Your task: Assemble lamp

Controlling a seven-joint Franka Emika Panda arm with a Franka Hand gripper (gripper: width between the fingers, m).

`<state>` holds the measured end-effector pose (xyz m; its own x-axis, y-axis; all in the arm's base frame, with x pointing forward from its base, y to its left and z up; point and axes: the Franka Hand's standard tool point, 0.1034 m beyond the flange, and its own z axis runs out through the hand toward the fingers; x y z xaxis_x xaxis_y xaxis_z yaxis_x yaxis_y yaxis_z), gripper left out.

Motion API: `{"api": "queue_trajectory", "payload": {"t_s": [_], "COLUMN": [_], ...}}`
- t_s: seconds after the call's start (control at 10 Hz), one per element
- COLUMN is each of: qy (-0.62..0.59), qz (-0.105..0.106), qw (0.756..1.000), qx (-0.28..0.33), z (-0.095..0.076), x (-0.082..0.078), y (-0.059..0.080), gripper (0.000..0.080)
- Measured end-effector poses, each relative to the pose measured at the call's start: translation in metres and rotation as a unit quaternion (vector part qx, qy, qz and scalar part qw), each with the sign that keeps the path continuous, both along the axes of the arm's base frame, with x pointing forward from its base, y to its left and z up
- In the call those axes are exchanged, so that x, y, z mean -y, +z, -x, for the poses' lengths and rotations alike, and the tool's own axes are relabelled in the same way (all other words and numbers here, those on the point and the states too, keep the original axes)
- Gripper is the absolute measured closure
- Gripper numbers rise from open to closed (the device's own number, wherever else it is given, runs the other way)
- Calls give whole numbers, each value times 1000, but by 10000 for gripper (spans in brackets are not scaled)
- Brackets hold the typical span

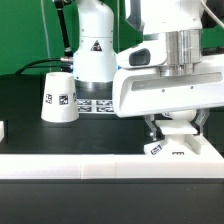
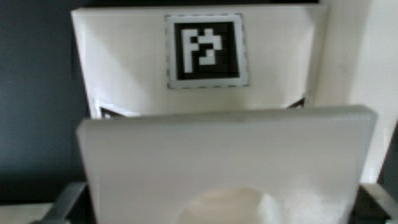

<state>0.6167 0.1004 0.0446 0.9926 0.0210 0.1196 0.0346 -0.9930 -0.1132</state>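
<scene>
The lamp base (image 1: 168, 150) is white with square tags and sits on the black table, just behind the white front wall at the exterior view's right. My gripper (image 1: 175, 128) comes down on it from above, a finger on each side of its raised middle. In the wrist view the base (image 2: 205, 110) fills the frame and shows one tag. The dark fingertips (image 2: 61, 205) press against both sides of the raised block, which has a rounded hollow. The cone-shaped shade (image 1: 60, 100) stands upright at the exterior view's left, far from the gripper. The bulb is partly hidden by the gripper.
The robot's white body (image 1: 95, 50) stands at the back centre. The marker board (image 1: 100, 104) lies flat in front of it. A white wall (image 1: 100, 168) runs along the table's front edge, and a small white piece (image 1: 3, 129) shows at the far left edge.
</scene>
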Motion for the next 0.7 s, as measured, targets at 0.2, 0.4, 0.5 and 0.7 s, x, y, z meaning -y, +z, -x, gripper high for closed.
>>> {"api": "queue_trajectory", "payload": {"t_s": [0.2, 0.4, 0.5, 0.7], "qy": [0, 0, 1, 24], "qz": [0, 0, 0, 6], "qw": [1000, 1000, 1000, 1000], "qx": [0, 0, 1, 5], "z": [0, 0, 1, 27], "x": [0, 0, 0, 3], "y": [0, 0, 0, 7], "gripper": [158, 104, 104, 101]}}
